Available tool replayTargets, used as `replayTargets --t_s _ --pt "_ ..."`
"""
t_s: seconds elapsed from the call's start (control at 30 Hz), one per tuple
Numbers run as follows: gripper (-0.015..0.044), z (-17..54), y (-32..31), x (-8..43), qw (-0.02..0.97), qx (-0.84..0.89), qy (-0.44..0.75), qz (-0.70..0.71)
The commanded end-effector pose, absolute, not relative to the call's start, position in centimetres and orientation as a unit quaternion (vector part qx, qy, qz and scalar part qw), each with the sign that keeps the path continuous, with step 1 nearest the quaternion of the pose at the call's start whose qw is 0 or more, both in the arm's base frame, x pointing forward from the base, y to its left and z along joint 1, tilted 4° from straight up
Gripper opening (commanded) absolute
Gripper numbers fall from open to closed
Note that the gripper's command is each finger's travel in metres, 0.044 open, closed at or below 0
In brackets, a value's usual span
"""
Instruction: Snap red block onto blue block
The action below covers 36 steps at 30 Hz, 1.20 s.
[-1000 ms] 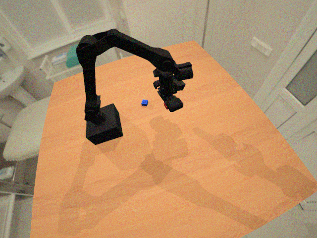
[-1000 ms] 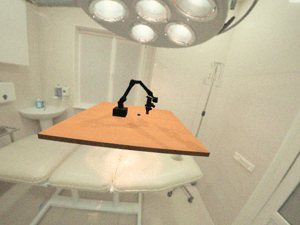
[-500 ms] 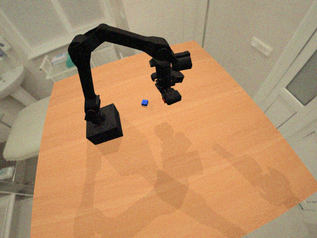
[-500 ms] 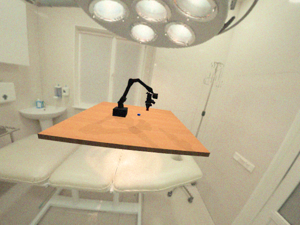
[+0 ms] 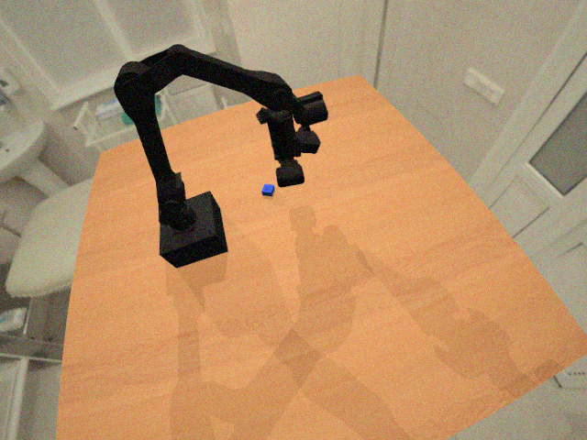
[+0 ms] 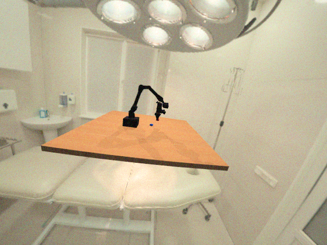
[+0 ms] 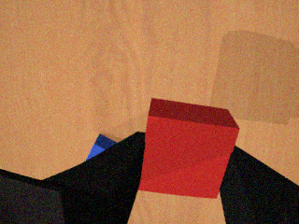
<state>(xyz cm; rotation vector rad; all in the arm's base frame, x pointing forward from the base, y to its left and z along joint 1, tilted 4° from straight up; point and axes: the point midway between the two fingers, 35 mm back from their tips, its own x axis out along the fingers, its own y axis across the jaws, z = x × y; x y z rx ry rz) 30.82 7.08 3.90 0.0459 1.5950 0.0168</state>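
Gripper: while it hung right of the top view's centre-left block, the gripper [image 5: 290,183] [image 6: 157,120] [image 7: 183,148] was clamped on red [image 6: 158,120] [image 7: 187,156].
Blue [image 5: 268,190] [image 6: 151,124] [image 7: 97,150]: lower left in the wrist view.

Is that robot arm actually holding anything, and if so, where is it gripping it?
Yes, a red box-shaped block, held by two opposite sides between the black jaws.

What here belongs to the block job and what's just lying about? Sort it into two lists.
Part of the job:
- red block, in the gripper
- blue block, on the table

Not part of it:
- sink
- padded bed
- big lamp
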Motion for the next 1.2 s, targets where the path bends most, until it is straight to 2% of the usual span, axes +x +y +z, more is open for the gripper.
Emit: replayTargets --t_s 0.0,0.57,1.17 --pt "0.0 3.3 8.6 29.3 0.697 0.053 0.715 -0.02" --pt "0.0 0.8 12.4 23.1 0.678 0.158 0.707 -0.125" --pt "0.0 -2.2 12.6 23.1 0.678 0.158 0.707 -0.126"
